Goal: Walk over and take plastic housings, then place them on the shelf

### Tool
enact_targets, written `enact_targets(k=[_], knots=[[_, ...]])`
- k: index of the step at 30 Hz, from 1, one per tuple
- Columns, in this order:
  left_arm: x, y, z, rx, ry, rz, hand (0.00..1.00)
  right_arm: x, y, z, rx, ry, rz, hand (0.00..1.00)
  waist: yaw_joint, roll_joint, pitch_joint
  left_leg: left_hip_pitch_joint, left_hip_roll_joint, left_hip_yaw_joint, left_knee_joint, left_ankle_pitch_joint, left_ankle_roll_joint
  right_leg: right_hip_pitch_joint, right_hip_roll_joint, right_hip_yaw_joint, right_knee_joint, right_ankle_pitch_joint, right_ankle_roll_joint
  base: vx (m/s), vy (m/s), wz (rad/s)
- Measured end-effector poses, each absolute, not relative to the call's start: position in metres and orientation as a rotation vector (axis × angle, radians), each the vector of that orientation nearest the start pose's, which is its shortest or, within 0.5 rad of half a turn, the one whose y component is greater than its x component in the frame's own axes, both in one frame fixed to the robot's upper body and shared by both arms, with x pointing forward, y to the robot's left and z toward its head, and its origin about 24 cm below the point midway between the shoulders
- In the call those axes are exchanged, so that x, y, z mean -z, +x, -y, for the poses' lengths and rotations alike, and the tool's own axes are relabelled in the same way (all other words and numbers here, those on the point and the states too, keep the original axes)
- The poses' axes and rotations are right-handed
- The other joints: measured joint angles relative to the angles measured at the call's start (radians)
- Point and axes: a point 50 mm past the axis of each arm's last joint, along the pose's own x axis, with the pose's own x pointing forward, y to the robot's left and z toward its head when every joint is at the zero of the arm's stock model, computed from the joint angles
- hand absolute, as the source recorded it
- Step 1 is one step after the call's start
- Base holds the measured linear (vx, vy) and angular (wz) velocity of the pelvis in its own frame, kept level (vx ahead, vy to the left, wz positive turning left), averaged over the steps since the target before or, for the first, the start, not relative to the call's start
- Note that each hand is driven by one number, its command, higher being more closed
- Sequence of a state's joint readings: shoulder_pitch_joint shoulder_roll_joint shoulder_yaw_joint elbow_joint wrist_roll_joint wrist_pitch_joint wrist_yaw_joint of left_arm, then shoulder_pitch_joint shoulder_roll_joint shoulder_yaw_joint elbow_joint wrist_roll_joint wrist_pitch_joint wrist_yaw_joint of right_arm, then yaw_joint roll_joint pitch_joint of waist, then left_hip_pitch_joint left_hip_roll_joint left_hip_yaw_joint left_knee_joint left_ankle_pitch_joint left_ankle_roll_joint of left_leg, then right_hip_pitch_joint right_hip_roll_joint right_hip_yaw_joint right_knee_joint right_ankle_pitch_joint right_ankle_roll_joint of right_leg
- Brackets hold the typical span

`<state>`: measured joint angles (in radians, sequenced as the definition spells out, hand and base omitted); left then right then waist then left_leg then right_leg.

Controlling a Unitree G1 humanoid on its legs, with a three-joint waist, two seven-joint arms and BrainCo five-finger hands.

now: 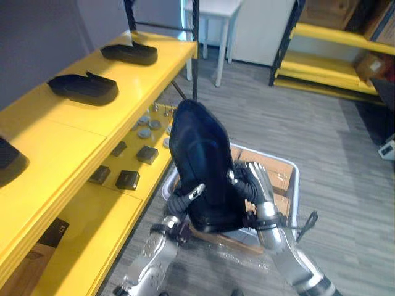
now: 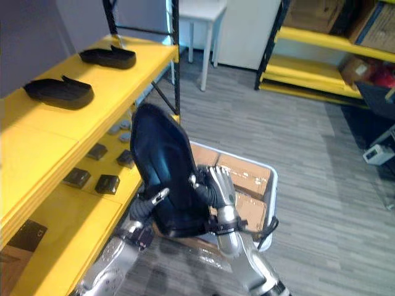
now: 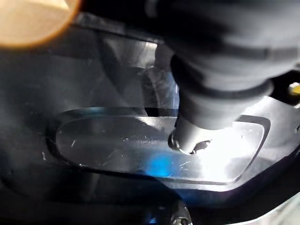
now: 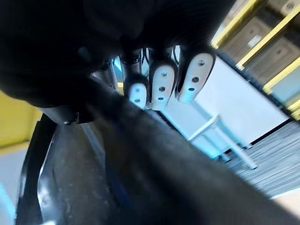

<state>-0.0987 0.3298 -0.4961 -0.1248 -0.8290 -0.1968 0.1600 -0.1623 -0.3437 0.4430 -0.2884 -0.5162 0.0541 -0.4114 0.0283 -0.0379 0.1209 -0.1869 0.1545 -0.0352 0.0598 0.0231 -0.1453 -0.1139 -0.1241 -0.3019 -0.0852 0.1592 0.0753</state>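
A large black plastic housing [image 1: 200,160] stands upright between both hands, above a grey bin [image 1: 291,172]. My left hand [image 1: 185,196] grips its lower left edge; in the left wrist view a finger [image 3: 201,93] presses on the glossy housing [image 3: 117,145]. At the housing's lower right side is my right hand [image 1: 258,185], and its fingers [image 4: 161,86] curl over the housing's dark edge [image 4: 154,154]. Two more black housings [image 1: 84,87] [image 1: 129,53] lie on the yellow shelf's top board [image 1: 92,120], with a third [image 1: 9,160] at the left edge.
The shelf's lower board holds small black parts [image 1: 128,179] and grey discs [image 1: 148,126]. Cardboard lines the bin [image 2: 247,179]. A black shelf post [image 1: 195,49] rises just behind the housing. A white table [image 1: 216,9] and another yellow rack [image 1: 327,68] stand further back across grey floor.
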Motion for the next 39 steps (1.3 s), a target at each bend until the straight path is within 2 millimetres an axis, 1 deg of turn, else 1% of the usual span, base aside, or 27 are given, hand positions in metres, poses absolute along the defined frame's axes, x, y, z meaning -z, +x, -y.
enact_targets(k=[2, 4, 5, 6, 8, 9, 11, 13, 15, 16, 17, 20, 21, 22, 23, 24, 25, 26, 27, 29, 30, 31, 32, 33, 34, 35, 39], knots=[[-0.070, 0.237, -0.098, 0.318, -0.542, 0.037, 1.00, -0.120, 0.239, 0.101, -0.020, -0.668, 0.550, 1.00, 0.009, 0.000, -0.006, -0.006, -0.003, -0.035, 0.017, -0.006, -0.008, 0.045, -0.007, -0.064, 0.000, -0.016, 0.002, 0.05, 0.038, 0.89], [-0.069, 0.236, -0.098, 0.295, -0.533, 0.047, 1.00, -0.115, 0.236, 0.102, -0.028, -0.629, 0.516, 1.00, 0.010, 0.012, -0.023, -0.060, 0.038, 0.092, 0.061, -0.012, 0.012, 0.070, -0.020, -0.147, 0.001, -0.030, 0.010, 0.00, 0.010, 1.06], [-0.070, 0.236, -0.099, 0.279, -0.532, 0.062, 1.00, -0.114, 0.237, 0.102, -0.031, -0.612, 0.508, 0.00, 0.011, 0.020, -0.028, -0.077, 0.069, 0.195, 0.090, -0.005, 0.030, 0.079, -0.029, -0.180, 0.001, -0.036, 0.013, 0.05, 0.013, 1.16], [-0.071, 0.234, -0.100, 0.252, -0.543, 0.080, 1.00, -0.114, 0.236, 0.100, -0.036, -0.586, 0.510, 0.00, 0.015, 0.030, -0.039, -0.091, 0.109, 0.328, 0.126, 0.012, 0.055, 0.086, -0.043, -0.211, 0.002, -0.041, 0.021, 0.07, 0.043, 0.89], [-0.074, 0.229, -0.106, 0.202, -0.549, 0.109, 1.00, -0.113, 0.236, 0.093, -0.048, -0.532, 0.512, 0.00, 0.031, 0.033, -0.045, -0.095, 0.112, 0.412, 0.159, 0.018, 0.073, 0.101, -0.075, -0.233, 0.006, -0.040, 0.033, 0.14, 0.153, 0.54], [-0.075, 0.225, -0.111, 0.176, -0.548, 0.119, 1.00, -0.111, 0.236, 0.087, -0.065, -0.502, 0.505, 0.00, 0.049, 0.025, -0.051, -0.094, 0.095, 0.416, 0.164, 0.008, 0.075, 0.104, -0.093, -0.232, 0.006, -0.040, 0.034, 0.18, 0.244, 0.38], [-0.078, 0.222, -0.121, 0.119, -0.529, 0.155, 1.00, -0.109, 0.235, 0.077, -0.090, -0.456, 0.494, 0.00, 0.065, 0.025, -0.055, -0.094, 0.057, 0.393, 0.190, -0.014, 0.089, 0.134, -0.129, -0.257, 0.013, -0.050, 0.051, 0.16, 0.195, 0.42], [-0.084, 0.217, -0.128, 0.061, -0.498, 0.199, 1.00, -0.108, 0.235, 0.070, -0.115, -0.392, 0.485, 0.00, 0.067, 0.023, -0.070, -0.096, 0.027, 0.362, 0.207, -0.032, 0.098, 0.160, -0.159, -0.295, 0.039, -0.064, 0.077, 0.14, 0.113, 0.56], [-0.092, 0.216, -0.132, 0.004, -0.445, 0.254, 1.00, -0.109, 0.235, 0.066, -0.131, -0.316, 0.469, 0.00, 0.077, 0.022, -0.079, -0.096, 0.003, 0.339, 0.210, -0.040, 0.099, 0.177, -0.181, -0.336, 0.064, -0.074, 0.087, 0.13, 0.083, 0.53], [-0.099, 0.215, -0.133, -0.026, -0.402, 0.300, 1.00, -0.111, 0.235, 0.064, -0.135, -0.269, 0.471, 0.00, 0.084, 0.020, -0.080, -0.095, -0.018, 0.326, 0.212, -0.049, 0.105, 0.180, -0.209, -0.358, 0.103, -0.103, 0.083, 0.08, 0.062, 0.46], [-0.103, 0.214, -0.133, -0.045, -0.370, 0.324, 1.00, -0.112, 0.235, 0.064, -0.136, -0.248, 0.472, 0.00, 0.088, 0.020, -0.081, -0.094, -0.028, 0.319, 0.214, -0.055, 0.108, 0.180, -0.224, -0.370, 0.132, -0.116, 0.072, 0.12, 0.110, 0.56], [-0.114, 0.211, -0.133, -0.128, -0.189, 0.416, 1.00, -0.114, 0.235, 0.062, -0.150, -0.160, 0.460, 0.00, 0.091, 0.015, -0.081, -0.033, -0.082, 0.264, 0.189, -0.069, 0.133, 0.177, -0.335, -0.397, 0.381, -0.120, 0.050, 0.17, 0.189, 0.67], [-0.117, 0.209, -0.134, -0.156, -0.109, 0.446, 1.00, -0.115, 0.236, 0.063, -0.157, -0.143, 0.464, 0.00, 0.091, 0.009, -0.083, 0.002, -0.103, 0.234, 0.169, -0.068, 0.144, 0.168, -0.383, -0.390, 0.502, -0.088, 0.002, 0.20, 0.248, 0.84], [-0.119, 0.207, -0.135, -0.180, -0.053, 0.471, 1.00, -0.118, 0.237, 0.064, -0.162, -0.110, 0.476, 0.00, 0.092, 0.010, -0.084, 0.033, -0.118, 0.196, 0.146, -0.064, 0.158, 0.148, -0.414, -0.370, 0.604, -0.024, -0.090, 0.20, 0.236, 0.88], [-0.121, 0.207, -0.136, -0.193, -0.018, 0.487, 1.00, -0.120, 0.237, 0.064, -0.164, -0.090, 0.482, 0.00, 0.091, 0.012, -0.083, 0.047, -0.123, 0.175, 0.135, -0.065, 0.167, 0.133, -0.420, -0.333, 0.658, -0.005, -0.122, 0.14, 0.103, 0.99], [-0.124, 0.206, -0.140, -0.228, 0.056, 0.516, 1.00, -0.123, 0.237, 0.063, -0.173, -0.056, 0.494, 0.00, 0.082, 0.011, -0.083, 0.055, -0.126, 0.128, 0.122, -0.066, 0.182, 0.074, -0.390, -0.230, 0.787, -0.083, -0.084, 0.13, 0.017, 1.14], [-0.124, 0.206, -0.142, -0.257, 0.107, 0.527, 1.00, -0.125, 0.238, 0.062, -0.181, -0.023, 0.492, 0.00, 0.075, 0.012, -0.080, 0.070, -0.133, 0.075, 0.105, -0.062, 0.191, 0.038, -0.327, -0.157, 0.865, -0.193, -0.067, 0.12, -0.010, 1.23], [-0.124, 0.205, -0.142, -0.267, 0.128, 0.527, 1.00, -0.125, 0.238, 0.062, -0.182, -0.020, 0.493, 0.00, 0.070, 0.012, -0.079, 0.083, -0.138, 0.050, 0.094, -0.058, 0.196, 0.030, -0.295, -0.136, 0.879, -0.228, -0.065, 0.12, -0.007, 1.22], [-0.122, 0.204, -0.145, -0.300, 0.161, 0.524, 1.00, -0.125, 0.238, 0.062, -0.199, -0.005, 0.497, 0.00, 0.066, 0.011, -0.075, 0.111, -0.151, 0.014, 0.075, -0.055, 0.200, 0.016, -0.232, -0.094, 0.870, -0.277, -0.058, 0.11, -0.004, 1.02], [-0.120, 0.204, -0.149, -0.343, 0.197, 0.523, 1.00, -0.128, 0.236, 0.064, -0.220, 0.067, 0.511, 0.00, 0.059, 0.013, -0.071, 0.118, -0.165, -0.050, 0.070, -0.056, 0.200, -0.013, -0.123, -0.012, 0.778, -0.329, -0.052, 0.11, -0.062, 1.10], [-0.119, 0.205, -0.153, -0.376, 0.206, 0.514, 1.00, -0.131, 0.237, 0.068, -0.214, 0.119, 0.523, 0.00, 0.046, 0.013, -0.065, 0.110, -0.172, -0.099, 0.072, -0.056, 0.199, -0.035, -0.028, 0.097, 0.671, -0.347, -0.036, 0.07, -0.122, 1.25], [-0.115, 0.206, -0.157, -0.408, 0.209, 0.496, 1.00, -0.133, 0.237, 0.073, -0.197, 0.164, 0.532, 0.00, 0.034, 0.010, -0.062, 0.102, -0.182, -0.137, 0.074, -0.055, 0.198, -0.042, 0.029, 0.180, 0.587, -0.353, -0.026, 0.08, -0.218, 1.51], [-0.104, 0.209, -0.165, -0.456, 0.224, 0.432, 1.00, -0.142, 0.238, 0.088, -0.134, 0.247, 0.566, 0.00, 0.030, -0.003, -0.052, 0.102, -0.213, -0.188, 0.075, -0.053, 0.185, -0.030, 0.077, 0.306, 0.432, -0.348, -0.023, 0.07, -0.205, 1.27], [-0.100, 0.210, -0.169, -0.477, 0.234, 0.405, 1.00, -0.146, 0.238, 0.095, -0.109, 0.269, 0.592, 0.00, 0.026, -0.012, -0.046, 0.103, -0.231, -0.208, 0.080, -0.053, 0.170, -0.022, 0.075, 0.321, 0.403, -0.308, -0.048, 0.08, -0.208, 1.16], [-0.090, 0.210, -0.173, -0.504, 0.235, 0.346, 1.00, -0.149, 0.237, 0.105, -0.075, 0.284, 0.614, 0.00, 0.022, 0.008, -0.042, 0.105, -0.230, -0.237, 0.084, -0.054, 0.158, -0.004, 0.074, 0.290, 0.387, -0.308, -0.052, 0.10, -0.178, 0.74], [-0.084, 0.206, -0.178, -0.536, 0.239, 0.311, 1.00, -0.152, 0.238, 0.116, -0.032, 0.308, 0.635, 0.00, 0.035, 0.025, -0.045, 0.104, -0.209, -0.255, 0.065, -0.051, 0.150, 0.014, 0.088, 0.263, 0.341, -0.294, -0.067, 0.09, -0.138, 0.50], [-0.082, 0.204, -0.184, -0.559, 0.255, 0.294, 1.00, -0.161, 0.236, 0.112, -0.063, 0.379, 0.666, 0.00, 0.051, 0.023, -0.047, 0.111, -0.167, -0.267, 0.009, -0.042, 0.128, 0.049, 0.127, 0.253, 0.237, -0.253, -0.085, 0.14, -0.154, 0.08]])
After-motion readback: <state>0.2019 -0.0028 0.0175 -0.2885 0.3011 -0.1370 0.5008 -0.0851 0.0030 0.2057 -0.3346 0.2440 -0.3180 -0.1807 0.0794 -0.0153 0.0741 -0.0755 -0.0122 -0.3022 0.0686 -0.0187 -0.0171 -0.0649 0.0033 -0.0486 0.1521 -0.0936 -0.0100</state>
